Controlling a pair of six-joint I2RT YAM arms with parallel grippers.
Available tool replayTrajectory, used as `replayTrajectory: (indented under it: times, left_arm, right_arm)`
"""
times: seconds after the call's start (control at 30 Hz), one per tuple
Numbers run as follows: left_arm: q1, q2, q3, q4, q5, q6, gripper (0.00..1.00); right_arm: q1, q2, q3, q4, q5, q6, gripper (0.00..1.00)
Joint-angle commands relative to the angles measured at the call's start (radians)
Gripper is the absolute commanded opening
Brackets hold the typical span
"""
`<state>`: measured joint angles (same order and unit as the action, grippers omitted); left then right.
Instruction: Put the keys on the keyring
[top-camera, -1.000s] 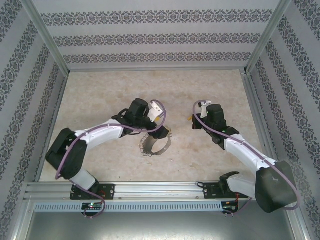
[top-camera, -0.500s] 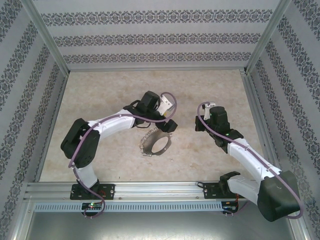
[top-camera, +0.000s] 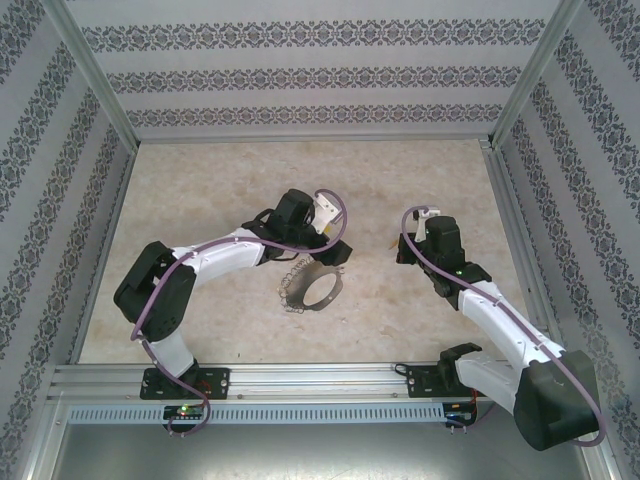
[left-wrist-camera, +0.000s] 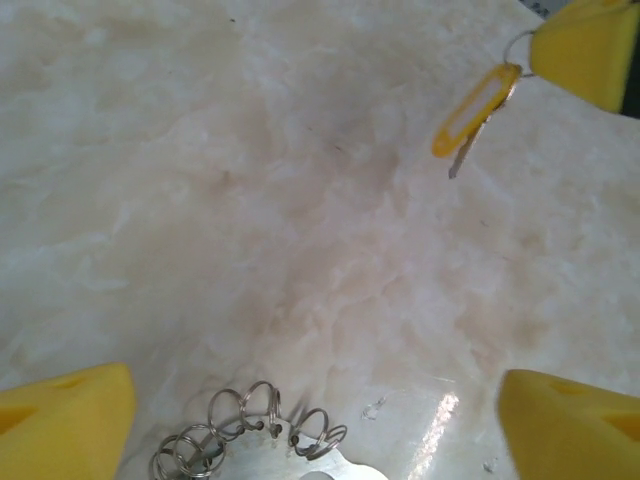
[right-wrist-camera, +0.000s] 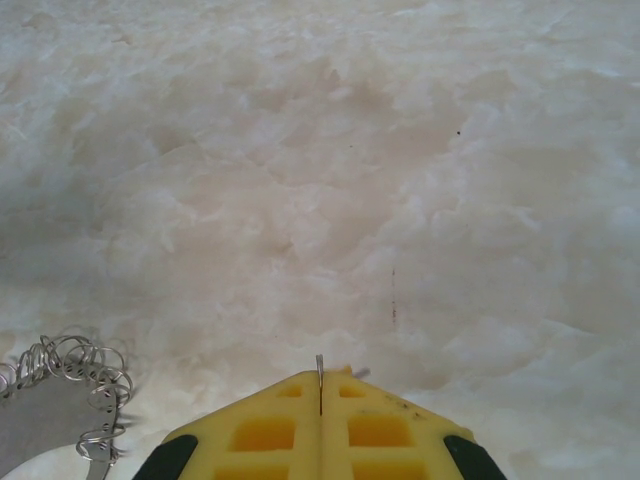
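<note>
Where the large thin metal keyring (top-camera: 337, 287), fringed with small silvery loops, lies flat on the mottled beige tabletop (top-camera: 200, 200), the left gripper (left-wrist-camera: 315, 418) hovers over its far rim, jaws spread wide, nothing held. Further right, well apart, the right gripper (right-wrist-camera: 320, 425) is clamped on the tiny yellow-headed, grey-bladed key (left-wrist-camera: 476, 108).

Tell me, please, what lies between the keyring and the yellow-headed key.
The stretch is bare: the left wrist view shows plain marbled table between the keyring and the key.
</note>
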<state>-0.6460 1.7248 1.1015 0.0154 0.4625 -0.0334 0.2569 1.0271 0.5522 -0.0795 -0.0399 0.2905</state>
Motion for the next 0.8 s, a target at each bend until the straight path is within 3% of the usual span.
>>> replayTrajectory:
  times: [0.0, 0.13, 0.23, 0.77]
  left_arm:
    - [0.005, -0.022, 0.003, -0.030, 0.077, 0.053, 0.84]
    - [0.005, 0.025, 0.019, -0.175, 0.203, 0.194, 0.67]
    - [0.006, 0.081, 0.046, -0.242, 0.258, 0.226, 0.58]
    - [0.029, 0.231, 0.113, -0.262, 0.393, 0.242, 0.44]
  right_arm:
    - [-0.007, -0.019, -0.015, 0.000, 0.022, 0.019, 0.00]
    - [-0.010, -0.022, -0.015, 0.003, 0.016, 0.022, 0.00]
    - [-0.011, -0.022, -0.015, 0.012, 0.011, 0.023, 0.00]
    - [-0.016, -0.007, -0.023, 0.025, 0.008, 0.021, 0.00]
